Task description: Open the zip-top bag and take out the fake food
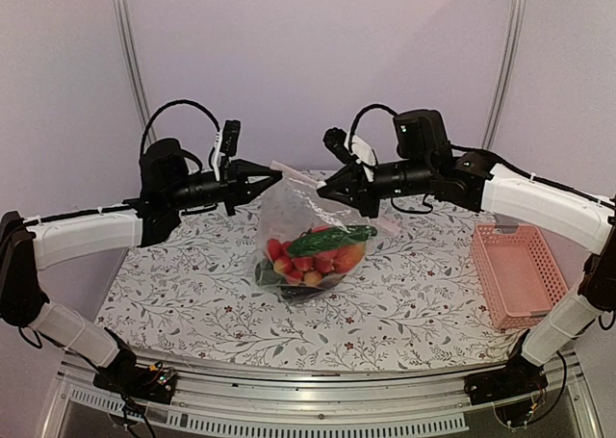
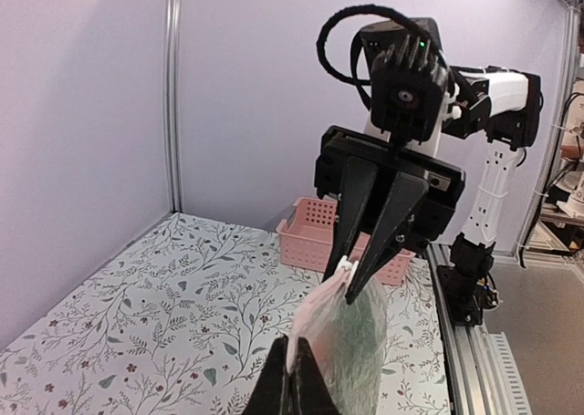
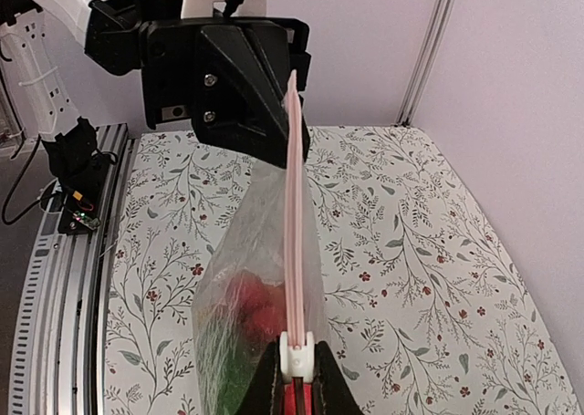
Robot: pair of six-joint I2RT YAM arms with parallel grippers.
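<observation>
Clear crinkly zip-top bag [image 1: 294, 212] clamped in my left gripper [image 1: 276, 174] and right gripper [image 1: 323, 190]; an uneven tug could slip it

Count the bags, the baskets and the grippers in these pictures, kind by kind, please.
zip-top bag: 1
pink basket: 1
grippers: 2 (left gripper, right gripper)
Total: 4
</observation>
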